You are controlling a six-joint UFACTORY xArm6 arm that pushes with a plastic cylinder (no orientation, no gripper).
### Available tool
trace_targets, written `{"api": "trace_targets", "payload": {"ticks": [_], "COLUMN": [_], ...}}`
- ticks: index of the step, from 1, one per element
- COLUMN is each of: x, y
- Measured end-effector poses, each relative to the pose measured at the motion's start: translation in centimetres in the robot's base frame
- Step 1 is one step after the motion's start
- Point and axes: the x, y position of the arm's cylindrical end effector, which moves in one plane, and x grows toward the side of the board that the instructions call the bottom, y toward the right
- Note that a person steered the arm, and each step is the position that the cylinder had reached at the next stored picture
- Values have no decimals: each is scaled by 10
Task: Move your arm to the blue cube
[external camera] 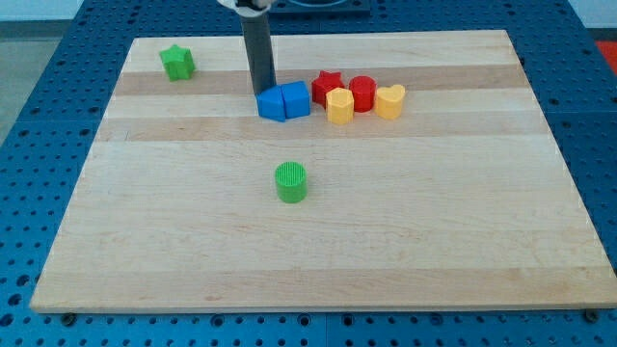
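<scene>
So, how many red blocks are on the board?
2. A red star and a red cylinder sit side by side behind the yellow blocks, right of the blue blocks. None seem hidden.

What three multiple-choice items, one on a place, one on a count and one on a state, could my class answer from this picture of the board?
1. Where is the green star?
A. near the view's top left corner of the board
B. at the view's bottom right
C. touching the yellow blocks

2. How many red blocks are there?
A. one
B. two
C. four

3. How does my tip stand to the blue blocks?
A. far off, beside the green cylinder
B. right at their top-left edge
C. out of the picture

Answers:
1 A: the star sits alone near that corner of the wooden board.
2 B: a red star and a red cylinder.
3 B: the rod comes down right at the blue cube and its blue neighbour; the green cylinder lies well below.
</scene>
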Motion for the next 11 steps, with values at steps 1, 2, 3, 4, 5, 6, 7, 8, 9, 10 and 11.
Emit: {"api": "trace_targets", "payload": {"ticks": [1, 2, 3, 4, 5, 6, 7, 8, 9, 10, 11], "x": [76, 142, 146, 115, 113, 82, 20, -43, -63, -23, -7], "y": [29, 58, 62, 41, 28, 20, -1, -5, -3, 23, 35]}}
